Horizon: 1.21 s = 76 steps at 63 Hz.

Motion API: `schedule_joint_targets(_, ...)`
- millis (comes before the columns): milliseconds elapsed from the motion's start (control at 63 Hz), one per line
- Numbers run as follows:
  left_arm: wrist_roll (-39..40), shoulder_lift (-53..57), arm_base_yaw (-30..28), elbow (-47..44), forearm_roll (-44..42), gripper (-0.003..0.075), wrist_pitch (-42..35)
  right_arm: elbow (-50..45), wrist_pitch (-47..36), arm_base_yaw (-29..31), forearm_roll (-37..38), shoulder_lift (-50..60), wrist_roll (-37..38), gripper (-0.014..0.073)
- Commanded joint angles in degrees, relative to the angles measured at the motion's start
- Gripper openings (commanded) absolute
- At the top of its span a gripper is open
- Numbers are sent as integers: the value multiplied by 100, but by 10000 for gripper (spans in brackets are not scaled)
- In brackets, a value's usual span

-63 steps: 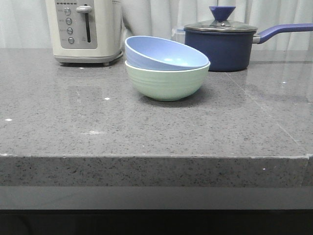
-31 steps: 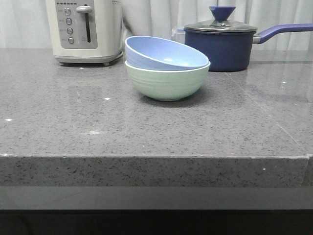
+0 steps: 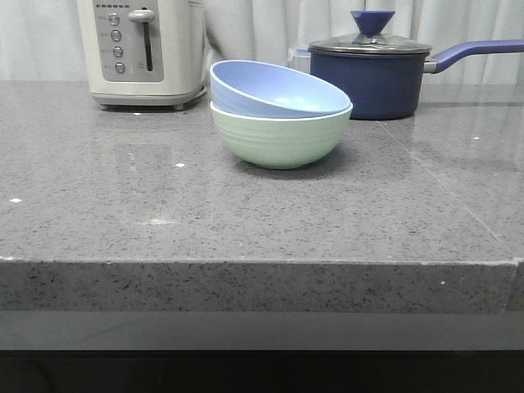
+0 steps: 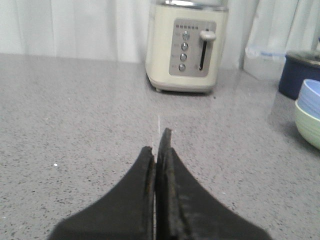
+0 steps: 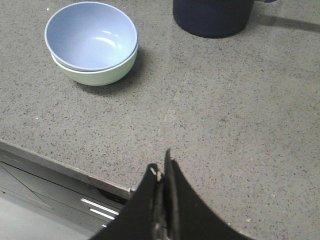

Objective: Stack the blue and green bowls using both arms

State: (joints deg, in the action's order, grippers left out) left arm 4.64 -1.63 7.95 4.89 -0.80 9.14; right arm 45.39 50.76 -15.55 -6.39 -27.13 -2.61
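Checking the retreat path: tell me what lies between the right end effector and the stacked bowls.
Nothing: in the right wrist view only bare grey countertop lies between the right end effector and the blue bowl nested in the green bowl.

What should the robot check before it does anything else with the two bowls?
1. Blue bowl inside green bowl: ok.
2. Blue bowl sitting level: not ok, it tilts, higher on the toaster side.
3. Left gripper empty: ok, shut on nothing.
4. Right gripper empty: ok, shut, apart from the bowls.
5. Stack apart from the saucepan: ok.
6. Green bowl flat on the counter: ok.
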Motion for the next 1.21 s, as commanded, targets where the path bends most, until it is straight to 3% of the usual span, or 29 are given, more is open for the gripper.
schedule_joint_targets(0, 102, 114, -170, -46, 80, -20, -785, 135, -387, 3, -16, -23, -16, -54)
schedule_joint_targets(302, 113, 299, -417, -550, 43, -20, -1559, 135, -387, 3, -16, -23, -16, -54)
schedule_joint_targets(1191, 113, 299, -466, -550, -172, -20, -1363, 135, -387, 3, -16, -23, -16, -54)
